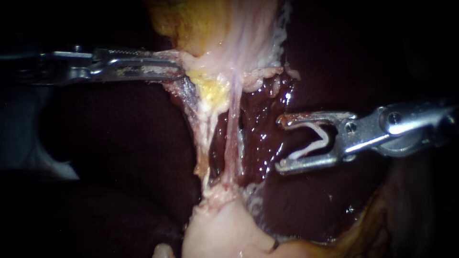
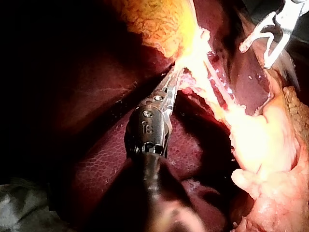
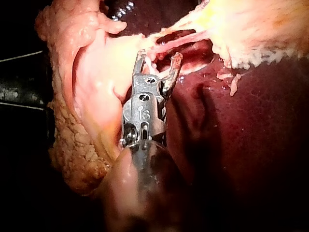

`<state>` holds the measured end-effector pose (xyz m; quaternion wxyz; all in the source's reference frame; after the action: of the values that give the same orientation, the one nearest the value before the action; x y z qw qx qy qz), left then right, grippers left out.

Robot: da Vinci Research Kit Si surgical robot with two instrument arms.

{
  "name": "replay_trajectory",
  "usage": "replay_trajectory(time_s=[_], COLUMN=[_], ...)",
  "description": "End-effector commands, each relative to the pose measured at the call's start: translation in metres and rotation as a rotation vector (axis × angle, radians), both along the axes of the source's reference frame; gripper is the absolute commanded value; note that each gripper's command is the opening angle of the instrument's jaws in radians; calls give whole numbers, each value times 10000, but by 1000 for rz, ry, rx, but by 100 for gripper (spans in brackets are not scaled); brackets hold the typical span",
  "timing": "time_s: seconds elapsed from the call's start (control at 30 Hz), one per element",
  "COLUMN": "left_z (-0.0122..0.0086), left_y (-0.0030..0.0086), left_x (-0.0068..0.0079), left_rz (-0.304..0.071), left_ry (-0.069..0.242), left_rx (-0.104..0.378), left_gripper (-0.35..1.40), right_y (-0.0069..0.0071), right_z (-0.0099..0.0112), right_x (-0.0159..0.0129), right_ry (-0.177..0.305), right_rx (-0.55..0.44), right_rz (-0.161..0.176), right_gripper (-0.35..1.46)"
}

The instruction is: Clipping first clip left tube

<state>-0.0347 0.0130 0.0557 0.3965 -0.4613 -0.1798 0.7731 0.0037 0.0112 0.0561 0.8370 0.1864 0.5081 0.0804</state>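
Two thin pale tubes run down the middle between the yellowish gallbladder [image 1: 224, 28] and a pale tissue lump [image 1: 224, 229]: the left tube [image 1: 203, 136] and the right tube [image 1: 232, 134]. My left instrument [image 1: 178, 71] [image 2: 176, 73] is shut on the tissue fold at the gallbladder's lower edge and holds it taut. My right instrument [image 1: 279, 143] [image 3: 159, 54] stands wide to the right of both tubes, apart from them. It carries a white open clip [image 1: 313, 143] [image 2: 263, 36] between its jaws. In the right wrist view a tube [image 3: 181, 40] lies just ahead of the jaws.
Dark red liver [image 1: 267, 138] lies behind the tubes and under the right jaws. The pale tissue lump [image 3: 96, 96] sits below and left of the right instrument's jaws. Fatty yellow tissue [image 1: 363, 229] edges the lower right.
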Motion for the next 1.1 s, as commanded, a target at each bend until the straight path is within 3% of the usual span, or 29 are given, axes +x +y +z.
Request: replay_trajectory(time_s=[0.03,0.17,0.33,0.47,0.67,0.9,1.1], left_z=[-1,-18,-63,-95,-105,-99,-99], left_y=[0,0,10,16,11,8,8], left_x=[1,18,53,69,61,52,51], left_rz=[1,0,-39,-54,-58,-59,-59], left_ry=[-1,1,-18,-23,-19,-18,-18], left_rx=[0,3,-1,-19,-33,-36,-36], left_gripper=[-35,-35,-35,-35,-35,-35,-35], right_y=[0,0,0,0,-4,-29,-47], right_z=[0,0,2,2,0,8,20], right_x=[0,0,0,0,10,57,96], right_ry=[0,0,-1,-1,4,34,28], right_rx=[0,0,-1,-1,5,72,120], right_rz=[0,0,0,0,-7,-64,-73], right_gripper=[48,48,48,48,48,48,48])
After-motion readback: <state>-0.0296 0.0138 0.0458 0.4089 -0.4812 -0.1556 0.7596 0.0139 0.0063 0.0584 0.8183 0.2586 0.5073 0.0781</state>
